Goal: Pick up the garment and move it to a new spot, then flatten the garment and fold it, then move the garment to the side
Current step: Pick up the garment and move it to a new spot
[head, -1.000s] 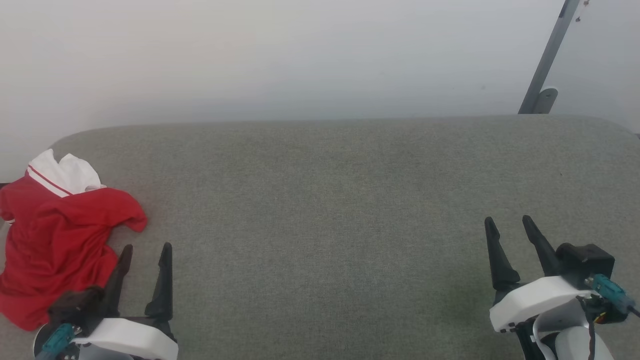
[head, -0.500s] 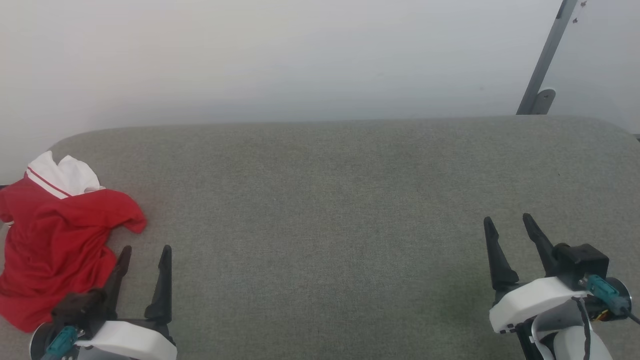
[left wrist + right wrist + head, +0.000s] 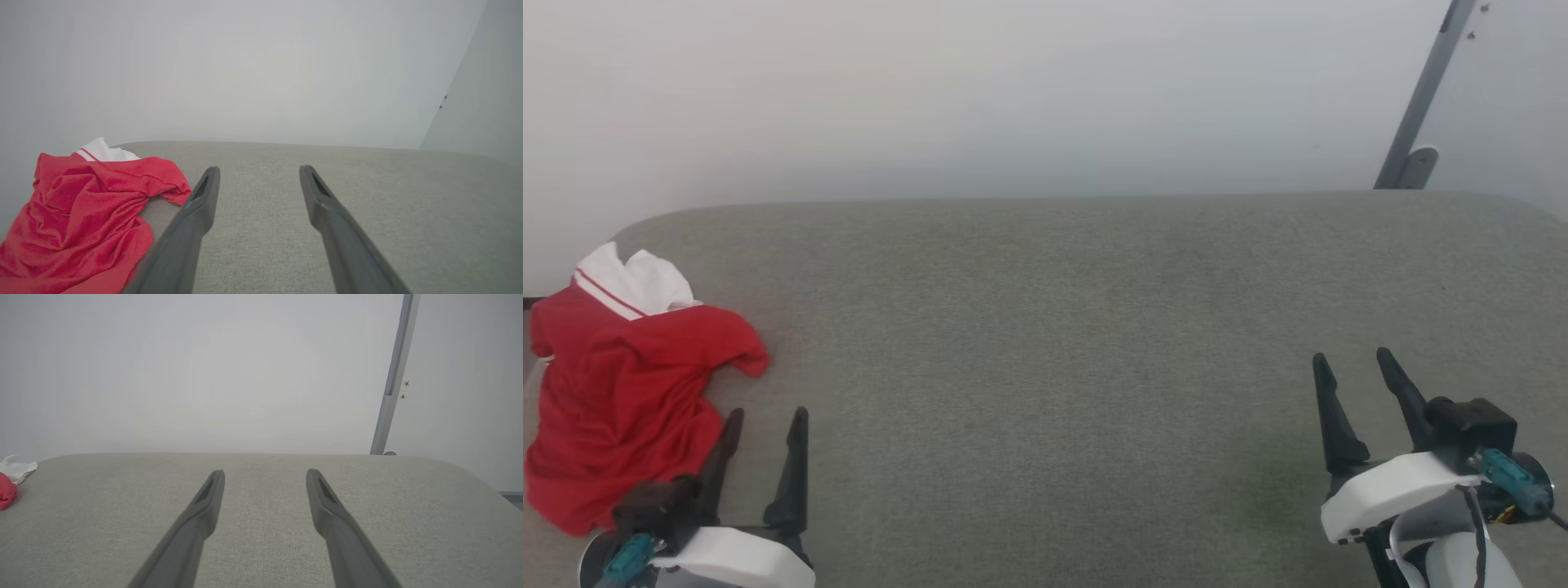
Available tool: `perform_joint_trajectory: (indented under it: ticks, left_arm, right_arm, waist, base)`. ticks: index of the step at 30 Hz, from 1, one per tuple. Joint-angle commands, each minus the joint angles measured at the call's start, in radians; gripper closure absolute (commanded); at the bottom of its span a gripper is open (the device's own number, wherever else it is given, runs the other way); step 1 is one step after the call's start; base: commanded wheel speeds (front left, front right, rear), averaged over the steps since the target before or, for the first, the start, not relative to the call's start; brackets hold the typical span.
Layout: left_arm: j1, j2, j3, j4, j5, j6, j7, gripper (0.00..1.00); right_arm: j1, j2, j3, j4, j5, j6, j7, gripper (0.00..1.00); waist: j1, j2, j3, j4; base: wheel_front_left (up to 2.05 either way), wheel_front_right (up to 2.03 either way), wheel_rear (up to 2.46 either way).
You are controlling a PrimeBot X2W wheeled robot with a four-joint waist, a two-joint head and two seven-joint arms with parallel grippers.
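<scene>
Hovering well above the grey cushion [image 3: 1054, 327], the left gripper [image 3: 768, 413] has its two dark fingers spread wide apart with nothing between them, tips pointing toward the far edge of the padding. In the left wrist view the gap between those fingers frames bare grey fabric. Just off the outer finger's side lies the garment [image 3: 621, 392], a crumpled heap of shiny red cloth. How near the finger sits to its near hem, and whether it brushes the cloth, I cannot tell.

Out from there, the garment bunches at the cushion's left end. A red sleeve flops toward the middle, and a white panel [image 3: 633, 282] edged with a thin red stripe sticks up at the far side, close to the wall.

Well across the cushion, at its right side, the right gripper [image 3: 1352, 357] is likewise released. Its fingers are parted, empty, leaning slightly leftward in the head view, with a white wrist housing and a teal connector [image 3: 1507, 474] behind them. In the right wrist view a sliver of red and white peeks in at the far left edge, well apart from this gripper.

Beyond the cushion's rounded far edge rises a plain pale wall [image 3: 931, 98], and a slim grey metal post [image 3: 1421, 98] slants up it at the right.
</scene>
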Motion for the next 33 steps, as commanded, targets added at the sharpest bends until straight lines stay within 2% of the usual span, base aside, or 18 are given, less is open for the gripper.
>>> perform_joint_trajectory:
  ticks: [1, 9, 14, 22, 28, 33]
  left_arm:
    - [-0.013, -0.003, 0.009, 0.011, -0.015, 0.012, -0.003, 0.0]
    - [-0.041, 0.004, 0.036, 0.041, -0.034, 0.038, 0.01, 0.0]
    - [-0.052, 0.008, 0.059, 0.038, -0.052, 0.064, 0.029, 0.0]
    - [-0.027, 0.016, 0.065, 0.016, -0.068, 0.08, 0.051, 0.0]
    - [-0.021, 0.016, 0.062, -0.003, -0.074, 0.089, 0.066, 0.0]
    - [-0.048, 0.015, 0.074, -0.006, -0.114, 0.077, 0.104, 0.0]
  right_arm:
    - [0.002, 0.004, 0.007, -0.006, 0.004, 0.0, -0.005, 0.0]
    - [-0.024, -0.001, 0.059, 0.006, 0.011, 0.0, 0.007, 0.0]
    - [-0.047, 0.0, 0.114, 0.024, 0.022, 0.0, 0.013, 0.0]
    - [-0.062, 0.007, 0.164, 0.053, 0.032, 0.0, 0.003, 0.0]
    - [-0.057, 0.011, 0.166, 0.069, 0.031, 0.0, -0.003, 0.0]
    - [-0.056, 0.004, 0.156, 0.071, 0.03, 0.0, -0.007, 0.0]
  waist:
    - [0.0, -0.0001, -0.002, 0.011]
    - [0.0, -0.0001, -0.018, 0.082]
    - [0.0, -0.0001, -0.038, 0.163]
    - [0.0, -0.0001, -0.063, 0.26]
    - [0.0, -0.0001, -0.071, 0.298]
    - [0.0, -0.0001, -0.063, 0.303]
  base:
    - [0.0, 0.0, 0.0]
    - [0.0, 0.0, 0.0]
    - [0.0, 0.0, 0.0]
    - [0.0, 0.0, 0.0]
    - [0.0, 0.0, 0.0]
    - [0.0, 0.0, 0.0]
